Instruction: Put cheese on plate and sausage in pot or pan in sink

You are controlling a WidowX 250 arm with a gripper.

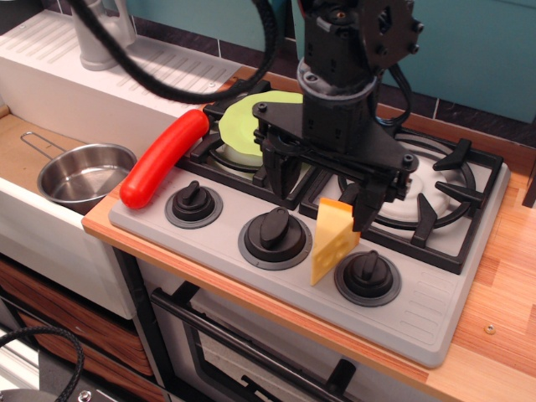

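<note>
The yellow cheese wedge (333,243) stands on end on the grey stove front, between the middle and right knobs. My gripper (322,208) hangs just above it with its jaws spread wide. The right finger (366,209) is against the cheese's top right edge and the left finger (280,177) is well clear of it. The light-green plate (239,126) lies on the back-left burner, partly hidden by the gripper. The red sausage (164,157) lies slantwise on the stove's left edge. The steel pan (84,174) sits empty in the sink (25,138).
Three black knobs (275,233) line the stove front. The right burner grate (444,201) is behind the gripper. A ribbed white drainboard (126,67) with a grey faucet base (100,38) is at the back left. A black cable loops overhead.
</note>
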